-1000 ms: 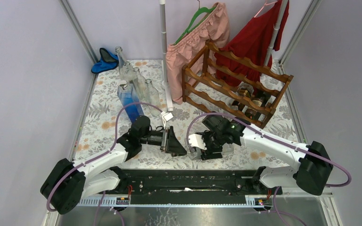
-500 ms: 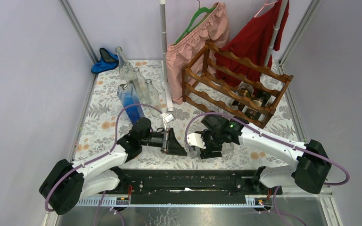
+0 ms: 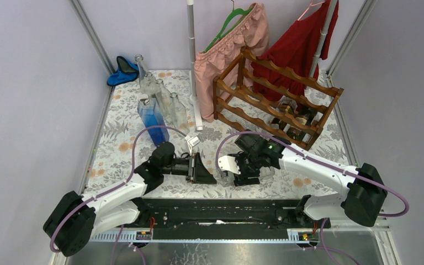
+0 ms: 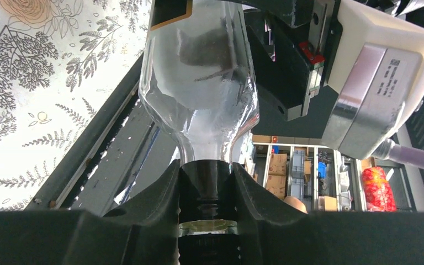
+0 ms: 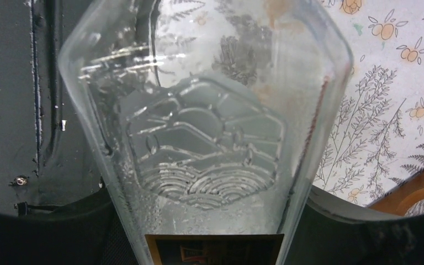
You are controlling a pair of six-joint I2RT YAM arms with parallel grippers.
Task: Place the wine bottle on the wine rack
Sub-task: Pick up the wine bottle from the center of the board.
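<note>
On the wine bottle point(image 4: 199, 83): neck buried in my left gripper point(image 4: 207, 179), body cut off by top edge. Right wrist cam: label point(image 5: 214, 249) under the embossing point(image 5: 199, 149) is clipped, can't read it. Overhead I can hardly make out the glass.

Floral-cloth table point(image 3: 118, 138) here. The wine rack point(image 3: 276, 99) stands far right, with a white pole point(image 3: 194, 77) just left of it, then clear bottles point(image 3: 164, 99) and a blue bottle point(image 3: 153, 122) – blue fabric point(image 3: 122, 72) well beyond, far-left corner.
</note>
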